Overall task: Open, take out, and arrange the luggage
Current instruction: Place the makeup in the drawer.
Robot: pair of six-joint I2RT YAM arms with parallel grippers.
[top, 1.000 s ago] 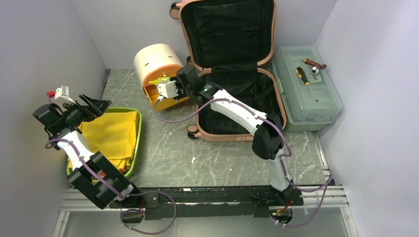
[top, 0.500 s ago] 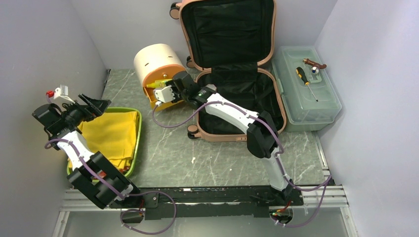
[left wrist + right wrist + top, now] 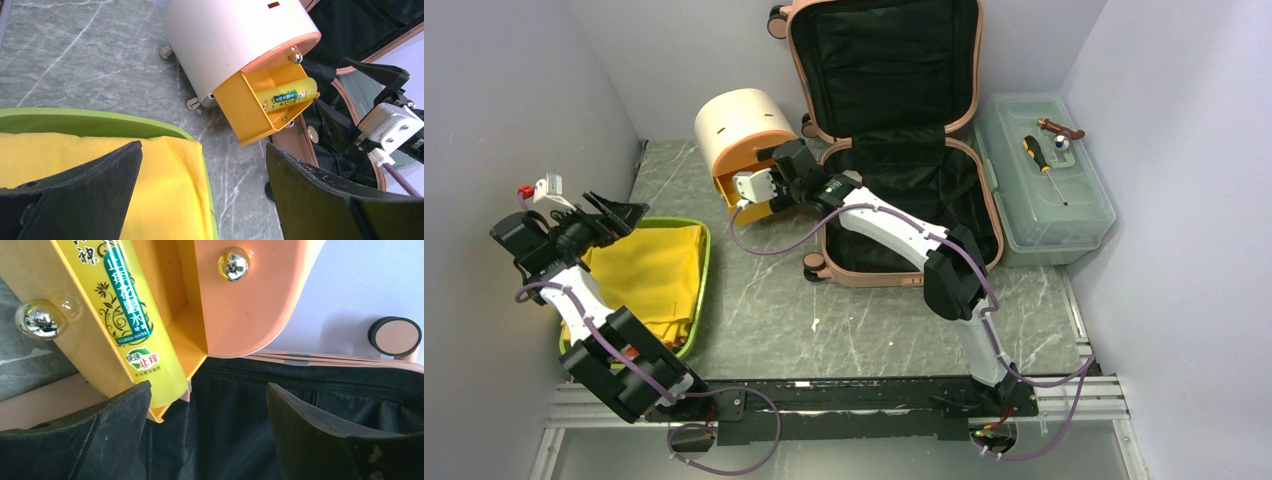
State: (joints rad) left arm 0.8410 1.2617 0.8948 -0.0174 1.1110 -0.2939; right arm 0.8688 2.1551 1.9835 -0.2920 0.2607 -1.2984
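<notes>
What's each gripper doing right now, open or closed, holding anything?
Left gripper: open, holding nothing.
Right gripper: open, holding nothing; the yellow bottle lies in the orange-yellow drawer.

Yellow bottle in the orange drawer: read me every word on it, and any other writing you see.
"FLORIDA WATER": small print on the yellow bottle, below its green band.
"快速止痒": small badge lower down.
Some other Chinese characters: partly cut off, unsure.
"止痒花露水": on the green band.

Parted fingers [image 3: 100,440] hover by a yellow bottle [image 3: 135,320] in an orange drawer [image 3: 192,335], perhaps touching it.
</notes>
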